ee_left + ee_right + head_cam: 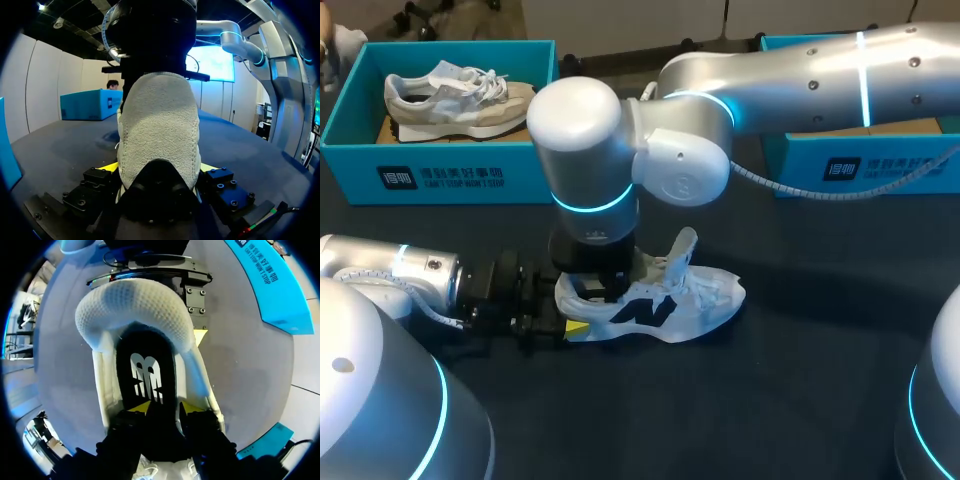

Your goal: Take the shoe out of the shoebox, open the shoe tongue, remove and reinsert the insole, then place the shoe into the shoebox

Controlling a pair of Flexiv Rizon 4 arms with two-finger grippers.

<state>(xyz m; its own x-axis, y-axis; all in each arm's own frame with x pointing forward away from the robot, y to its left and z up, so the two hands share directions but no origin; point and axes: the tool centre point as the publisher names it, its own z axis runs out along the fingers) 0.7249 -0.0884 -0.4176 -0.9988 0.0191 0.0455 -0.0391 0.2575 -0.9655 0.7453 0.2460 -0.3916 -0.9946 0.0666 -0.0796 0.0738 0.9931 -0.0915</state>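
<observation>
Soft overhead light leaves the dark table dim. The white shoe casts a faint shadow; the right arm shows mild glare on its shell.

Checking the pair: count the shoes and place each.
2. The beige shoe lies in the left shoebox; the white shoe stands on the table, heel held by the left gripper. The right shoebox's inside is mostly hidden.

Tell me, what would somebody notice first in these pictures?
The white shoe in the middle of the dark table stands out first, with my left gripper pinching its heel between its fingers. My right gripper is down in the shoe's opening, over the black insole. Another shoe lies in the blue shoebox at the far left.
</observation>
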